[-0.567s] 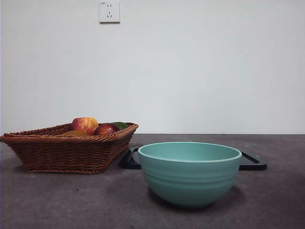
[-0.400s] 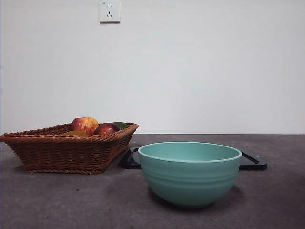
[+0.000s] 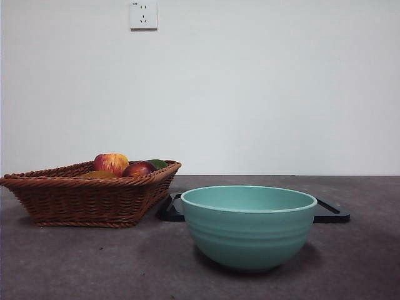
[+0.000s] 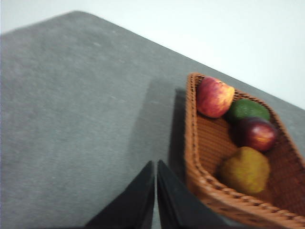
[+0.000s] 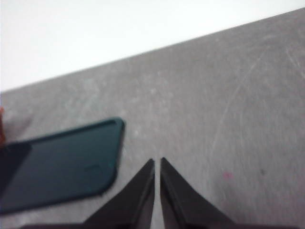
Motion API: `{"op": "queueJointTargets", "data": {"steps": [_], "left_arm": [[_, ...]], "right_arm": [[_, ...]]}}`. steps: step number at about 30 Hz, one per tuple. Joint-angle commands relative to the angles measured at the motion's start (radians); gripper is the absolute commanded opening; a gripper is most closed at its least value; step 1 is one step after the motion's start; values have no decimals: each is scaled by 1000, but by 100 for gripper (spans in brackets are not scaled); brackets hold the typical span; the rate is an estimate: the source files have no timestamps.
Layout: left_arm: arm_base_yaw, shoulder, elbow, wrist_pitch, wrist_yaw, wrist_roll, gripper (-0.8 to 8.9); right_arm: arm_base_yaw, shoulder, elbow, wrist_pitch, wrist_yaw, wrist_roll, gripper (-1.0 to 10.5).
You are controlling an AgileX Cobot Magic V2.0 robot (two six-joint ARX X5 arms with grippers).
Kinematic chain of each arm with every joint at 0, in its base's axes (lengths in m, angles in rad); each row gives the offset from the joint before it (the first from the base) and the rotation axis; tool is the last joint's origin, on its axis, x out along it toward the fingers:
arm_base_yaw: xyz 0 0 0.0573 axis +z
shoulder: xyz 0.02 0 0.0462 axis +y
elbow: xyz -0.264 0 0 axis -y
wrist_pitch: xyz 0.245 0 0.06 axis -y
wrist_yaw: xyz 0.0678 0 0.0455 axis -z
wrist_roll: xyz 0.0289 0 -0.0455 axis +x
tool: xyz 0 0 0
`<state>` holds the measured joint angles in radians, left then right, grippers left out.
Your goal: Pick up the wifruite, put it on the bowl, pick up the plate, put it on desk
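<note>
Here the left hand is closed, with only a thin line between its two jaws, and it holds nothing. It hangs above the bare tabletop, just beside the wall of the wicker basket. The right hand is closed and empty as well, and it hangs over the tabletop near the corner of the dark plate.

In the left wrist view, the wifruite lies inside the basket at about 2 o'clock from the left hand. Behind it are the dark red fruit, a green fruit and the apple. In the front view the mint bowl stands in front of the plate, at 3 o'clock from the basket.

I judge the wifruite to be light and firm, with a matte skin that should not slip much. Taking it across its short width, from above, seems safest, because the basket wall is near on one side.
</note>
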<state>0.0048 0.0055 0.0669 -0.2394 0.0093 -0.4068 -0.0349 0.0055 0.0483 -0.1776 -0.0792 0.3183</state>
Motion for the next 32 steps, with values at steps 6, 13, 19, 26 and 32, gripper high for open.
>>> {"op": "queueJointTargets", "data": {"steps": [6,13,19,26,32], "left_arm": [[2,16,172,-51,20,-27,10],[2,100,356,-162,72,62,10],[2,246,501,-275,205,175,10],[1,468,662,-417,397,288,10],[-19,647,798,-562,520,399,10]], "right_arm": [[-2,5,174,-16,-3,21,13],[0,81,348,-138,-47,-55,13],[0,233,488,-221,-183,-126,12],[3,467,678,-385,-367,-216,12],[49,638,833,-555,-457,-298,13]]}}
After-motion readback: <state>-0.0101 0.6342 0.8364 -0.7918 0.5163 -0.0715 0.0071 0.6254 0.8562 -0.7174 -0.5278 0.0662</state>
